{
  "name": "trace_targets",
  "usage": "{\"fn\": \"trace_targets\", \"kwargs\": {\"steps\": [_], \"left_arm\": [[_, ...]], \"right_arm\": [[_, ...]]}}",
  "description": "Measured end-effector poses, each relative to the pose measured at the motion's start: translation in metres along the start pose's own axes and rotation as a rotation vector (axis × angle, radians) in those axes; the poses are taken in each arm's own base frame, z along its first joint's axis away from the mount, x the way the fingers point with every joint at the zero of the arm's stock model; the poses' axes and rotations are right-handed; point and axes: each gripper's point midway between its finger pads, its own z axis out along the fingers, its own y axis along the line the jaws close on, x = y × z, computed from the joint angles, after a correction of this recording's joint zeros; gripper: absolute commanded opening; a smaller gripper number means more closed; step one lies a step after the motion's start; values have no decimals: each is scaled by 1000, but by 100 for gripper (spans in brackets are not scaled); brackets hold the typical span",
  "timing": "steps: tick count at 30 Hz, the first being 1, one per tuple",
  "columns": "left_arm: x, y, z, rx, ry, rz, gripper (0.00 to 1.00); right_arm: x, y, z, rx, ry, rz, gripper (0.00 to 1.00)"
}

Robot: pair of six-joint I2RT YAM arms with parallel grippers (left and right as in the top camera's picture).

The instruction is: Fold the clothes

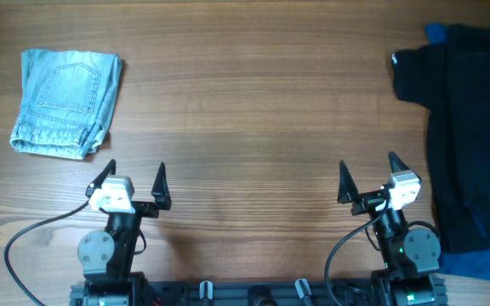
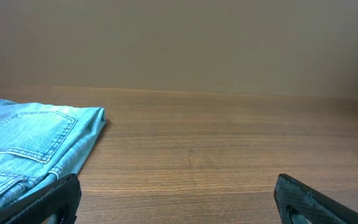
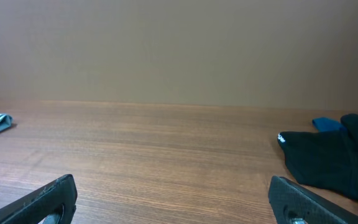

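Nearest the base: left fingers [image 1: 161, 180] and right fingers [image 1: 344, 180], both spread wide, grasping nothing, above the wooden tabletop [image 1: 253, 102]. Along the right edge, reaching far: black clothes [image 1: 475, 127], rumpled, over bright blue cloth [image 1: 436, 32]. Far left: folded denim piece [image 1: 65, 102].

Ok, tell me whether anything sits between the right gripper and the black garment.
Nothing visible does. Only bare table separates the open right gripper from the black garment at its right. A blue cloth peeks out past the garment's far edge, out of the path.
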Motion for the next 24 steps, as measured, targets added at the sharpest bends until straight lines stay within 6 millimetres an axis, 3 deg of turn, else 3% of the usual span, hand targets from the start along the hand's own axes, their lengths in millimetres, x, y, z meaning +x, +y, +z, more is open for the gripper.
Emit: {"fn": "trace_targets", "kwargs": {"steps": [12, 18, 19, 20, 24], "left_arm": [[0, 0, 0, 0, 0, 0, 100], [0, 0, 0, 0, 0, 0, 99], [0, 0, 0, 0, 0, 0, 100], [0, 0, 0, 0, 0, 0, 100], [0, 0, 0, 0, 1, 0, 100]], "right_arm": [[0, 0, 0, 0, 0, 0, 100], [-9, 0, -2, 5, -8, 101, 100], [-23, -3, -5, 20, -29, 110, 100], [-53, -6, -11, 44, -88, 117, 100], [-136, -14, -27, 101, -211, 128, 100]]}}
